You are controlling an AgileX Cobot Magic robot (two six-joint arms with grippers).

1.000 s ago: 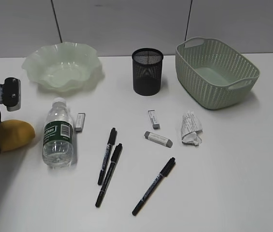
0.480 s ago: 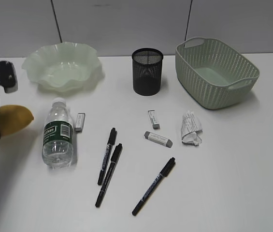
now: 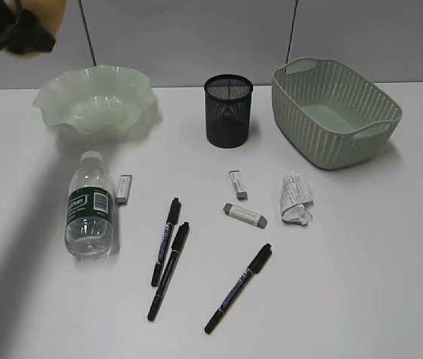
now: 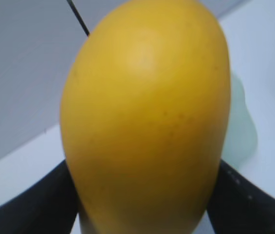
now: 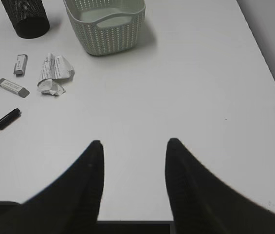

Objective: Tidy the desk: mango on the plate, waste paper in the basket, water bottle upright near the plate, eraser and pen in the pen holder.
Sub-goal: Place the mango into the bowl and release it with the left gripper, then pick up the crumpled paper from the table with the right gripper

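Gripping the mango (image 4: 144, 117) high at 11 o'clock, left gripper (image 3: 16, 30) nears plate (image 3: 95, 101); early release = fruit rolls off desk (image 3: 361, 284). Right gripper (image 5: 133, 148) spread, empty.

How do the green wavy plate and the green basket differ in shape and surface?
The plate is round and shallow with a wavy, ruffled rim; the basket is rectangular and deeper with a straight rim. The plate's wall is smooth and translucent; the basket's wall is perforated, woven-looking and opaque, with cut-out handles. Both are pale green, empty, and stand along the far side of the desk.
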